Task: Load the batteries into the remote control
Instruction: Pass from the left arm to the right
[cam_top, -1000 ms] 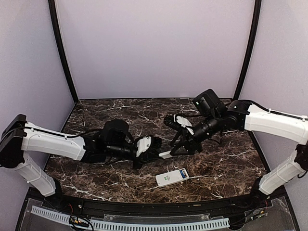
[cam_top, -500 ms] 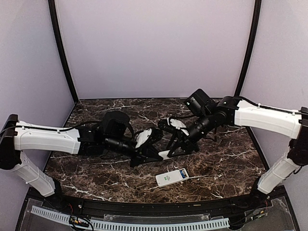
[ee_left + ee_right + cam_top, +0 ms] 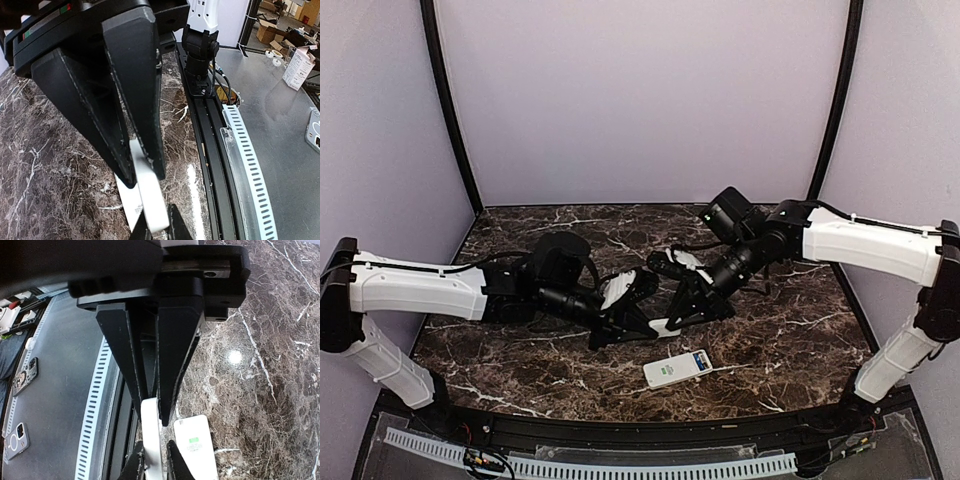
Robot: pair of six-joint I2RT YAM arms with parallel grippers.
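While the remote control point(image 3: 676, 369) lies flat on the dark marble table point(image 3: 790, 340) at the lower centre of the top view, just below the two grippers and untouched by either, it shows a small green mark at its middle and a blue patch point(image 3: 701, 360) at its right end, too small to make out. In the right wrist view the same handset sits at the lower centre-right, green mark up. Just above it in the top view, a thin white piece point(image 3: 663, 324) is caught between the arms. The left gripper point(image 3: 145, 170), reaching in from the left, has its jaws nearly together and clamped on the faces of the piece, seen edge-on. The right gripper point(image 3: 154, 407), coming from the upper right, has its jaws drawn narrow onto the piece's other end.
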